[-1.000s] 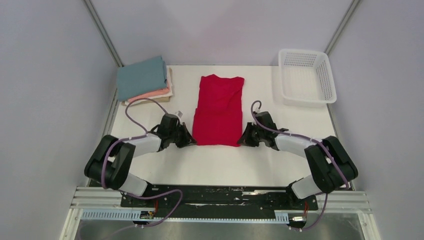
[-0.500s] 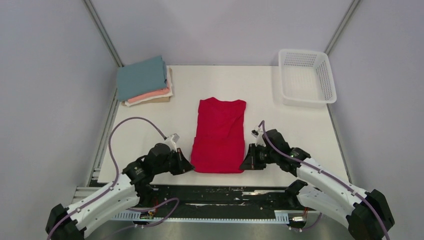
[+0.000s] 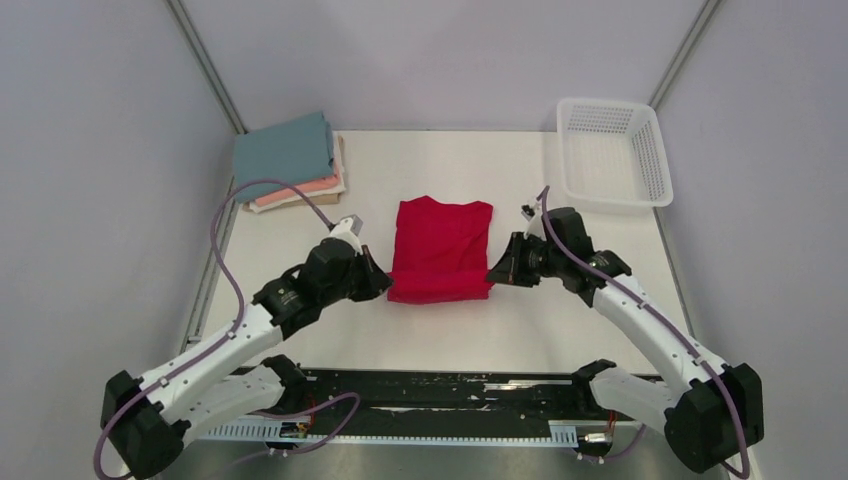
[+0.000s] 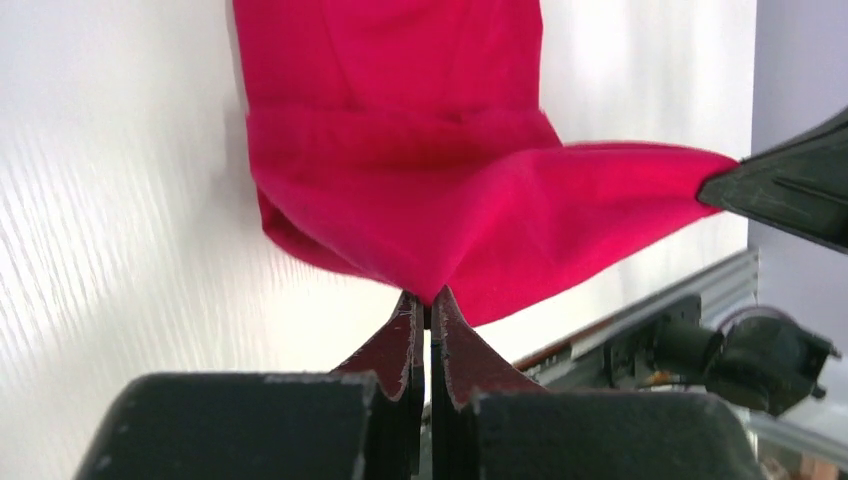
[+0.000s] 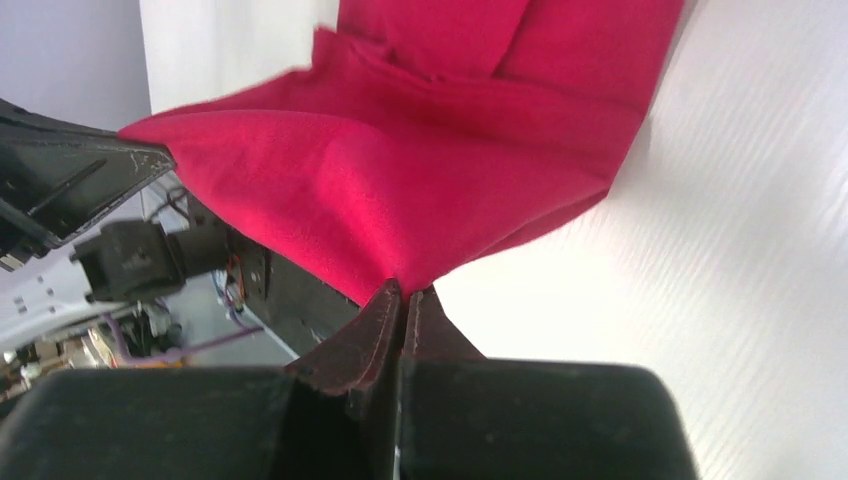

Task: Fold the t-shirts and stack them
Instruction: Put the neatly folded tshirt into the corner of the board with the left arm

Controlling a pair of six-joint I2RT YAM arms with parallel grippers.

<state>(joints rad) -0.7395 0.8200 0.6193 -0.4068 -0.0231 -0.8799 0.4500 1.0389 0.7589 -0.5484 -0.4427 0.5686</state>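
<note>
left gripper [image 4: 428, 298]: jaws pinched tight on the near left corner of the red t-shirt [image 3: 441, 240]
right gripper [image 5: 403, 290]: clamped just as tight on the near right corner, hem held up off the table [image 3: 450, 335]
red t-shirt: mid-table, far half flat, near half raised and doubling over it
step: the crosswise fold — near hem to collar end, about halfway by the look of it
next move: lay both corners level on the far edge, then let go — after that, onto the folded stack [image 3: 288, 160] at the far left
</note>
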